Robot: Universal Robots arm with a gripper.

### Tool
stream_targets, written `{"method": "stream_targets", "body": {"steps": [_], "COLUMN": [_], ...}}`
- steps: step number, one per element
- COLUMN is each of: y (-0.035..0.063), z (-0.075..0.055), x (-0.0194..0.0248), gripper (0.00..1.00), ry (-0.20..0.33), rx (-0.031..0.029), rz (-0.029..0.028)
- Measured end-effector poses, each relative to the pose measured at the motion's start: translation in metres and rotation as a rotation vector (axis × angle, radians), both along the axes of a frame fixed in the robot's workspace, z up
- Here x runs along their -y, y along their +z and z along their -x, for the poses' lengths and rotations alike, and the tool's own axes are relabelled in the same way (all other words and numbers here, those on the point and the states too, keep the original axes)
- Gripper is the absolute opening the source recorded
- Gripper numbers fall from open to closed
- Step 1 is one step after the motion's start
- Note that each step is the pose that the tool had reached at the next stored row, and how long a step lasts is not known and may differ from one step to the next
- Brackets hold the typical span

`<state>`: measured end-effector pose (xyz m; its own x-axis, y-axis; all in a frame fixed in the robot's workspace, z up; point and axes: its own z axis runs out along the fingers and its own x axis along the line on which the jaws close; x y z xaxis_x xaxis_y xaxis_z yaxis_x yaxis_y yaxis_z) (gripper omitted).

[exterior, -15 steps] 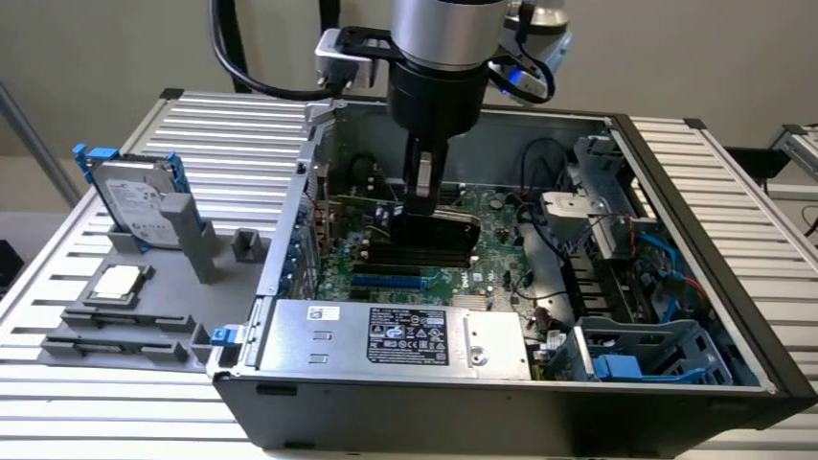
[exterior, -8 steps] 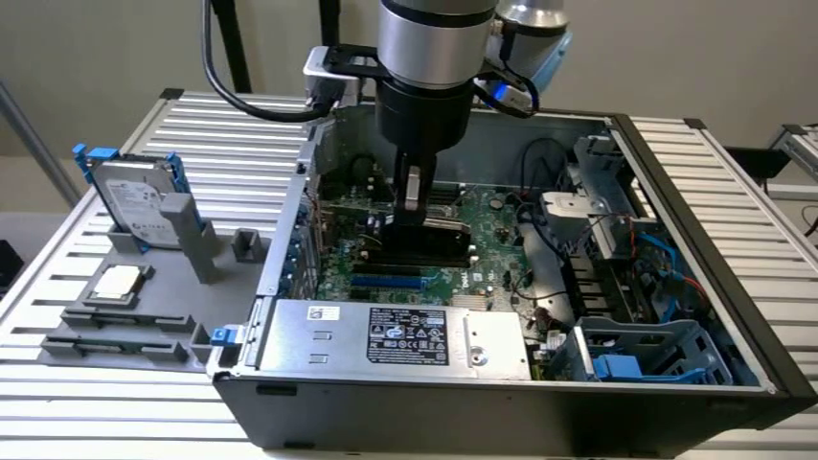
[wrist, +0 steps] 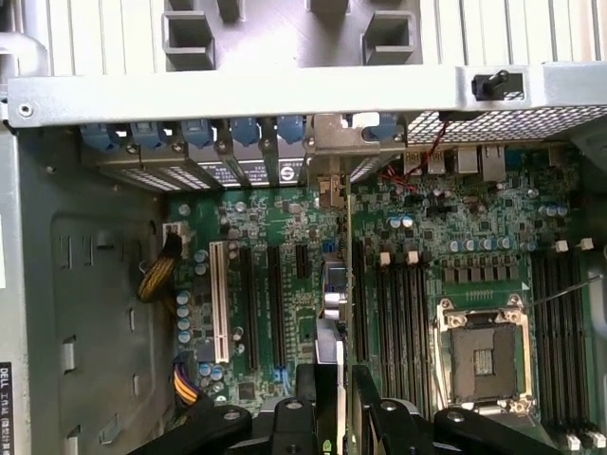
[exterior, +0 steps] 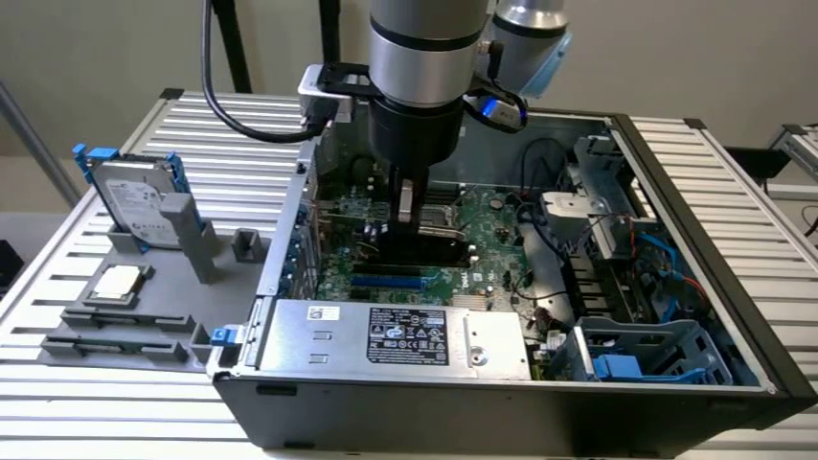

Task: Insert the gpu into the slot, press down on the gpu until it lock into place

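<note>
Ribbed aluminium bench (exterior: 115,412) under everything, with a plain pale wall (exterior: 102,48) on the far side.

At the exterior view's left, on the bench: grey fixture (exterior: 122,335) carrying a hard drive (exterior: 134,201) stood on edge in blue rails. Nearer the front, a small square chip (exterior: 119,281) lying flat.

Middle: open computer case (exterior: 511,422), inside exposed from above. Silver labelled power supply (exterior: 397,335) along the near wall, green motherboard (exterior: 492,225) beyond it. Robot arm (exterior: 428,57) reaching straight down into the case, black cable (exterior: 237,105) looping off towards the exterior view's left.

Below the arm, the gpu (exterior: 435,254): thin, black, glossy, standing on edge over the board. From the wrist, seen as a narrow line running to a metal bracket (wrist: 332,142) at the case's rear wall. The slot (exterior: 387,284), a bright blue strip, lies just on the near side of the card's lower edge. Cannot tell whether the card is fully seated.

Jaws (exterior: 409,222) partly open, one black finger (wrist: 318,408) on each side of the card's top edge. The card is held between them.

Beside the card in the wrist view: black memory slots (wrist: 398,313) and an empty processor socket (wrist: 484,355).

At the exterior view's right, inside the case: grey drive cage (exterior: 639,350) and loose wires (exterior: 665,259).
</note>
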<state>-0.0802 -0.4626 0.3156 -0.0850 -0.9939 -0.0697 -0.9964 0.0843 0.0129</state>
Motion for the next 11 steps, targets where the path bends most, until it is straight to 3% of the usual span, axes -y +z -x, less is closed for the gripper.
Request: {"method": "stream_targets", "body": {"steps": [11], "y": [-0.0027], "z": [0.0012], "x": [-0.0001], "gripper": [0.26], "ry": [0.0], "rx": [0.0008], "rz": [-0.0018]}}
